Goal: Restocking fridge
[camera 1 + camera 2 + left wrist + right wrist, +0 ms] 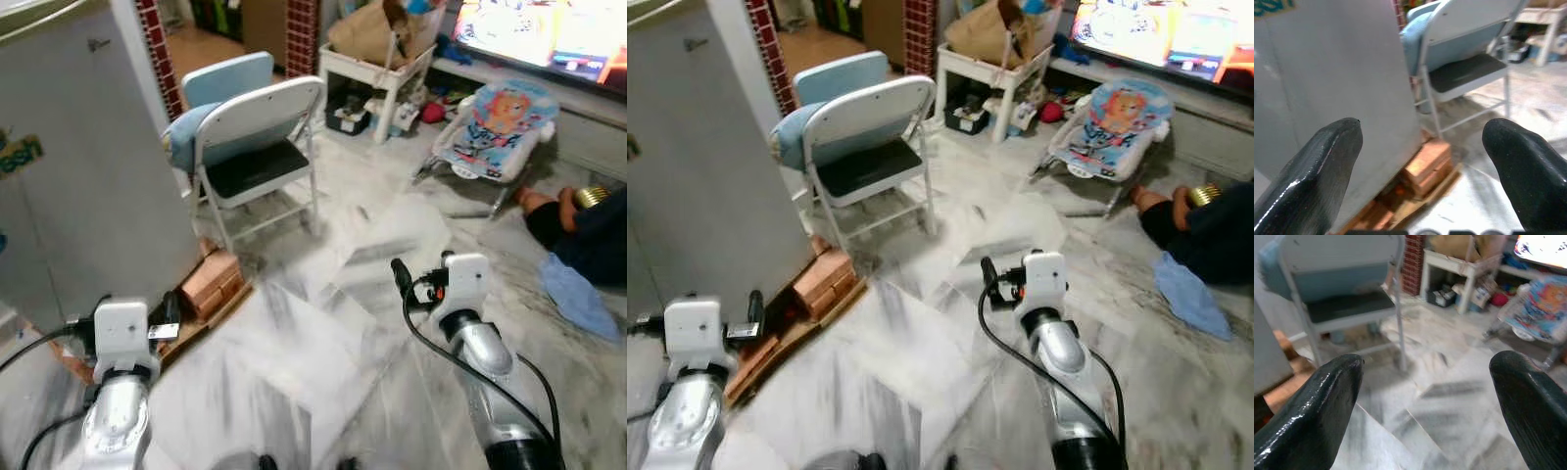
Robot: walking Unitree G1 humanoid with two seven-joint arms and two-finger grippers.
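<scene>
You are at the very start of restocking. The fridge (pixel 88 176) stands at your left with its grey door shut, resting on wooden blocks (pixel 211 284). Your left tool (pixel 1420 161) and right tool (pixel 1425 396) are both spread wide and carry nothing. No groceries can be seen. A folding chair (pixel 260 147) stands just beside the fridge. Everything remains: fetching items, opening the door, loading.

Both arms are silver tubes ending in a boxy white wrist housing, with black cables looping along them (the right one trails a long loop from wrist to elbow). The left end effector (pixel 1422 161) and the right end effector (pixel 1427 401) each carry two thick, rounded, glossy black fingers (pixel 1312 171).
</scene>
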